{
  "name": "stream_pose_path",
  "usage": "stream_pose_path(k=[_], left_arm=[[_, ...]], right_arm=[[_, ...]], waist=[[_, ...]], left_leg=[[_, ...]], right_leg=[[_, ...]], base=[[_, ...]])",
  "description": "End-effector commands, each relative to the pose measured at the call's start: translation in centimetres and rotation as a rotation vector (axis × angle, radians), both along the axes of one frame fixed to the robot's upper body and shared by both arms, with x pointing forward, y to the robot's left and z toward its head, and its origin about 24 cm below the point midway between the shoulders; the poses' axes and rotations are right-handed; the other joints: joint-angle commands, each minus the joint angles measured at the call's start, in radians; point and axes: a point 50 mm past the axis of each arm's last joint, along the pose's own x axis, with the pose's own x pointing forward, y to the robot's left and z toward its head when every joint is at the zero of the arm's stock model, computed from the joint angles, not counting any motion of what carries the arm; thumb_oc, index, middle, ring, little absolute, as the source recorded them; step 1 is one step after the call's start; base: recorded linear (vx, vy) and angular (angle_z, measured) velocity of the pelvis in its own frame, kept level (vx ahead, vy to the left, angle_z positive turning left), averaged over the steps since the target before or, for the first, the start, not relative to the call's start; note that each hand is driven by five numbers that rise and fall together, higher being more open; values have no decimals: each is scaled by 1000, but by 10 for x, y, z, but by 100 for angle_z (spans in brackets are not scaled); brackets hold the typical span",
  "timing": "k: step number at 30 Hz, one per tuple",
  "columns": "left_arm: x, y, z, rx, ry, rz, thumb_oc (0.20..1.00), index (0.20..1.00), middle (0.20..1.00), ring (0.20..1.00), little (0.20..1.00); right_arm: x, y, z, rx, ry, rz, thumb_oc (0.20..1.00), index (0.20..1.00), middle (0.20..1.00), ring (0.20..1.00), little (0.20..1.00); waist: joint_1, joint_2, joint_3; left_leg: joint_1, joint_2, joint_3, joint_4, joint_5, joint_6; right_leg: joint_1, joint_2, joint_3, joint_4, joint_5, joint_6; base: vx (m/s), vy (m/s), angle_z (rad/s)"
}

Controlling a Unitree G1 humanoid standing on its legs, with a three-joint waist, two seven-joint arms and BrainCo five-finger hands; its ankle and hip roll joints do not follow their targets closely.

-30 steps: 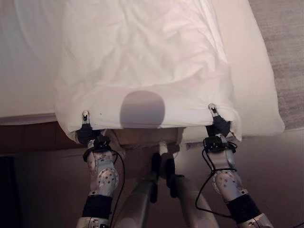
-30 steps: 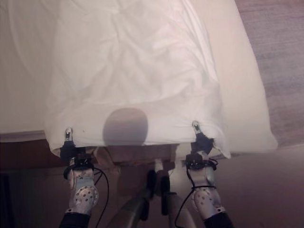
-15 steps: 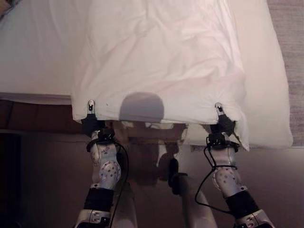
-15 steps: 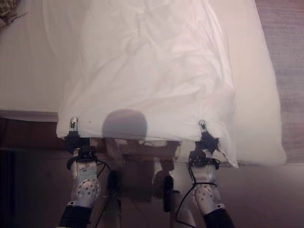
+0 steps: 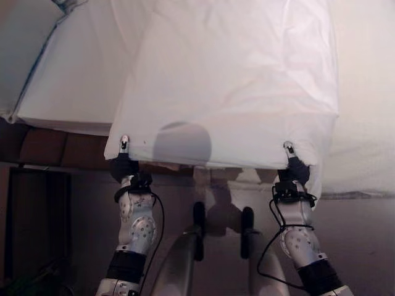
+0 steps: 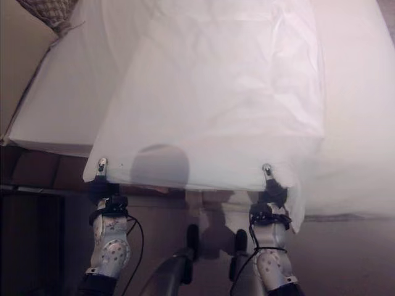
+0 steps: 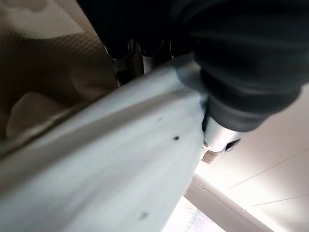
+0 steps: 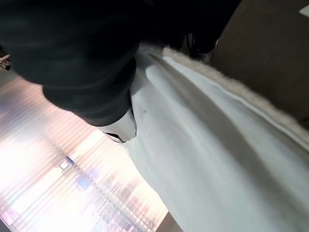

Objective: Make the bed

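Observation:
A white duvet [image 5: 234, 86] is stretched out over the bed [image 5: 74, 80], with its near edge lifted off the mattress. My left hand [image 5: 124, 161] is shut on the duvet's near left corner, thumb on top of the cloth. At the near right corner my right hand [image 5: 292, 168] is shut on the same edge. In the left wrist view the white cloth [image 7: 106, 169] runs under my left hand [image 7: 241, 82], and in the right wrist view the cloth [image 8: 212, 154] lies pinched under my right hand [image 8: 87, 72].
The bed's white sheet [image 6: 68, 92] shows at the left of the duvet and the mattress [image 5: 364, 123] at the right. A patterned cushion [image 6: 52, 11] lies at the far left corner. Dark wooden bed frame [image 5: 49, 148] runs below the mattress at the left.
The camera has shifted, so the bed's left corner and a patterned cushion have come into view. Both hands still hold the duvet's near edge, now pulled tauter and flatter.

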Motion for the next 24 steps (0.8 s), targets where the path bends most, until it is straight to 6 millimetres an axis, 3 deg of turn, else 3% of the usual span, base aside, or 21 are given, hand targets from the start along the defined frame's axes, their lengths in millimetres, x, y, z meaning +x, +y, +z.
stream_pose_path(k=[1,9,11,13,14,15,16,17,18,19,20,21,22,23,24], left_arm=[[-23,51,38,116,-175,213,200,200,200,200,200],[-21,45,24,39,-142,192,200,200,200,200,200],[-18,39,23,27,-142,169,200,200,200,200,200],[-16,37,24,25,-143,159,200,200,200,200,200],[-16,37,23,15,-140,156,200,200,200,200,200],[-18,39,22,17,-141,163,200,200,200,200,200],[-19,40,24,19,-145,167,200,200,200,200,200],[-19,40,24,20,-145,168,200,200,200,200,200],[-22,44,29,36,-165,193,200,200,200,200,200],[-22,44,29,36,-166,193,200,200,200,200,200],[-24,48,34,57,-178,221,200,200,200,200,200],[-23,47,34,57,-178,221,200,200,200,200,200],[-22,50,37,74,-181,241,200,200,200,200,200],[-22,50,37,75,-181,242,200,200,200,200,200],[-20,49,38,75,-186,233,200,200,200,200,200]], right_arm=[[-8,-31,18,-19,-121,-134,200,200,200,200,200],[-14,-46,19,-38,-115,-187,200,200,200,200,200],[-16,-56,25,-63,-134,-231,200,200,200,200,200],[-15,-59,26,-67,-135,-243,200,200,200,200,200],[-15,-60,26,-64,-134,-253,200,200,200,200,200],[-13,-60,25,-54,-129,-259,200,200,200,200,200],[-12,-59,24,-52,-125,-252,200,200,200,200,200],[-12,-59,24,-51,-126,-252,200,200,200,200,200],[-10,-58,22,-33,-123,-255,200,200,200,200,200],[-10,-58,22,-33,-124,-254,200,200,200,200,200],[-8,-58,19,-12,-115,-266,200,200,200,200,200],[-8,-58,19,-12,-115,-266,200,200,200,200,200],[-7,-60,20,2,-114,-290,200,200,200,200,200],[-7,-60,20,2,-114,-290,200,200,200,200,200],[-6,-57,20,10,-115,-283,200,200,200,200,200]], waist=[[12,-48,-66],[1,-3,-81],[-3,4,-58],[-4,3,-54],[-9,0,-59],[-4,-10,-68],[3,-19,-70],[2,-20,-73],[14,-33,-73],[14,-33,-75],[23,-35,-74],[22,-36,-73],[31,-30,-78],[32,-31,-77],[37,-18,-77]], left_leg=[[46,-81,-23,-20,-56,-39],[12,-72,10,66,-82,-48],[-23,-84,7,163,-70,-85],[-36,-85,-2,188,-71,-92],[-32,-64,5,173,-87,-84],[-38,-7,-40,147,-84,-77],[-39,19,-90,128,-73,-78],[-42,18,-90,126,-69,-78],[-40,90,-187,56,-15,-86],[-42,89,-187,52,-10,-86],[-52,177,-232,-13,72,-98],[-48,178,-232,-21,75,-99],[-41,255,-220,-106,138,-128],[-35,256,-218,-115,143,-128],[-7,271,-196,-149,144,-149]], right_leg=[[-11,125,-23,-79,100,4],[12,109,-9,-95,86,-13],[19,95,-20,-73,74,-22],[19,89,-21,-66,72,-24],[16,82,-21,-59,67,-23],[6,72,-1,-40,50,-24],[6,66,13,-31,40,-25],[3,65,13,-33,42,-25],[-14,55,37,-1,23,-28],[-18,54,36,-2,26,-29],[-32,38,50,33,11,-24],[-33,38,50,36,9,-25],[-34,10,54,56,-9,-5],[-33,10,55,57,-11,-6],[-34,-13,50,60,-3,18]], base=[[13,-40,-19],[31,-107,-6],[-5,-93,14],[-4,-48,20],[29,-2,21],[59,29,18],[48,33,11],[59,85,-1],[25,70,-8],[50,247,-9],[17,170,-4],[60,458,2],[44,279,10],[59,606,12],[22,319,6]])
